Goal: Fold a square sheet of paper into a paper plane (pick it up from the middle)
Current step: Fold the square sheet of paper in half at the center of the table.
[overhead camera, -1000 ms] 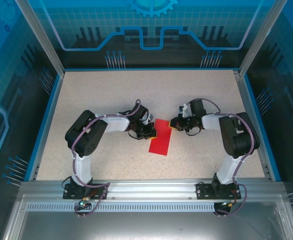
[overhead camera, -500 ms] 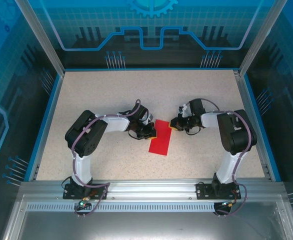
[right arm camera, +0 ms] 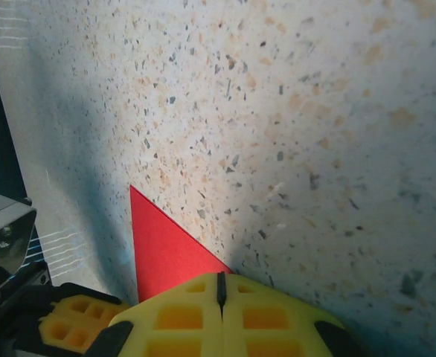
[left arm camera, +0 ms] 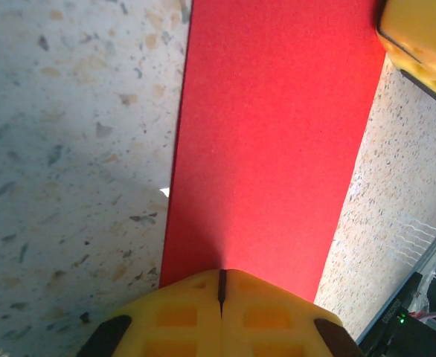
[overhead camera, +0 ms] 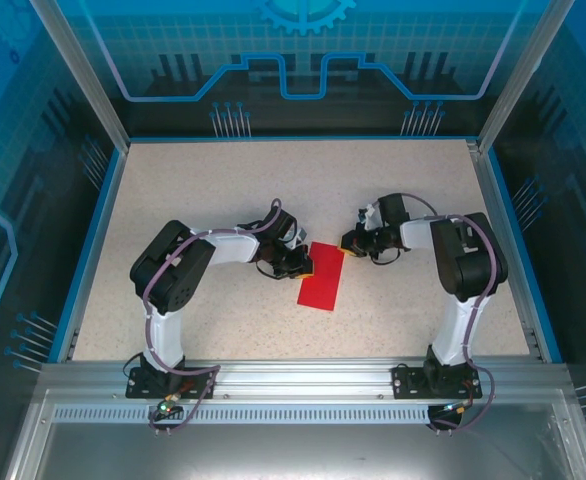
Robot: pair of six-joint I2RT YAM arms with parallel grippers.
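The red sheet of paper [overhead camera: 321, 277] lies flat on the speckled table as a long narrow rectangle, not a pointed paper plane. My left gripper [overhead camera: 304, 265] is shut, and its yellow tips rest on the paper's upper left edge. In the left wrist view the paper [left arm camera: 270, 134] stretches away from the closed left gripper [left arm camera: 222, 274]. My right gripper [overhead camera: 345, 250] is shut too, low over the paper's upper right corner. The right wrist view shows that red corner [right arm camera: 162, 253] poking out from under the right gripper [right arm camera: 220, 277].
The speckled table [overhead camera: 223, 190] is ringed by a blue rim [overhead camera: 93, 240] and transparent walls. A metal rail [overhead camera: 293, 375] with both arm bases runs along the near edge. The other gripper's yellow finger [left arm camera: 419, 44] sits at the paper's far corner.
The right arm's elbow has swung slightly left and its gripper has edged a little toward the paper's corner. The left arm has stayed put, but the paper's far edge has shifted slightly toward the near side.
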